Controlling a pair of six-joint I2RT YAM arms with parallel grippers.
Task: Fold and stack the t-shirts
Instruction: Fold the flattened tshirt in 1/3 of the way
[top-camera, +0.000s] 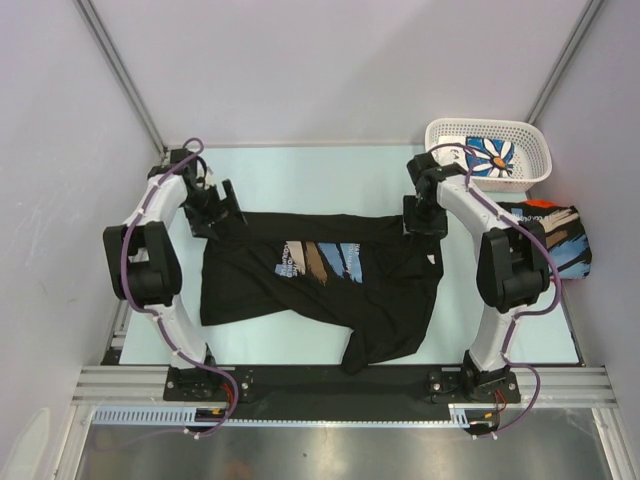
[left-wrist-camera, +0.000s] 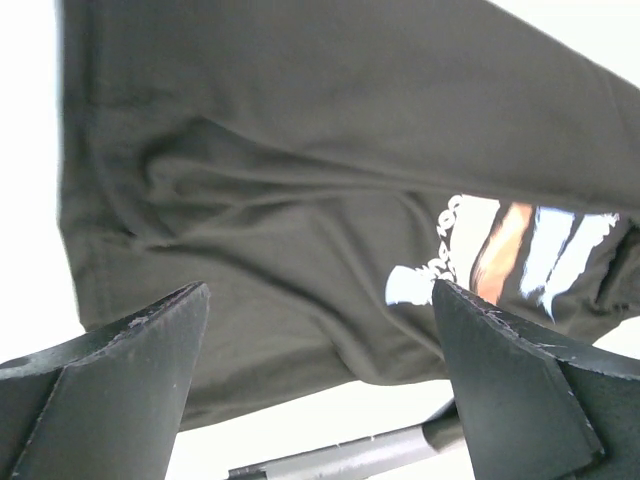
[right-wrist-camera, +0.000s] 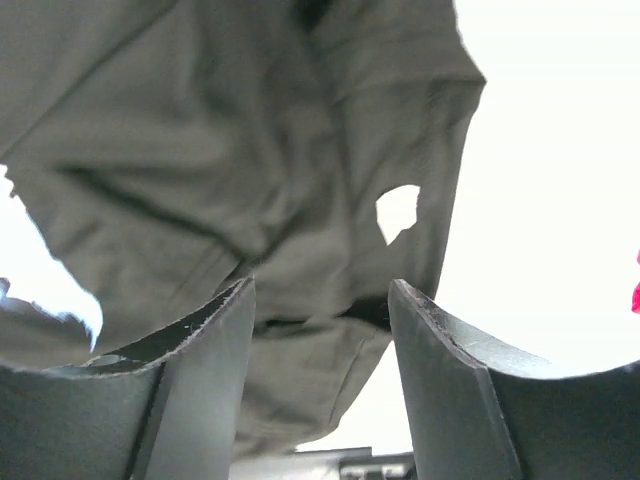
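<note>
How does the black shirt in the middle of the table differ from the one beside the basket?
The middle shirt lies spread wide and rumpled; the folded shirt is a compact bundle beside the basket. The middle shirt's print is a small patch; the folded shirt's stripes fill much of its top. Both are black with brush-stroke print.

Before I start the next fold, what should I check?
1. Left gripper open, holding nothing: ok.
2. Right gripper open over the shirt's far right corner: ok.
3. Black t-shirt lying flat: not ok, its near right corner is bunched.
4. Shirt wholly on the table: not ok, that corner reaches the front edge.
5. Folded stack at right clear of the arm: cannot tell, the arm overlaps it.
</note>
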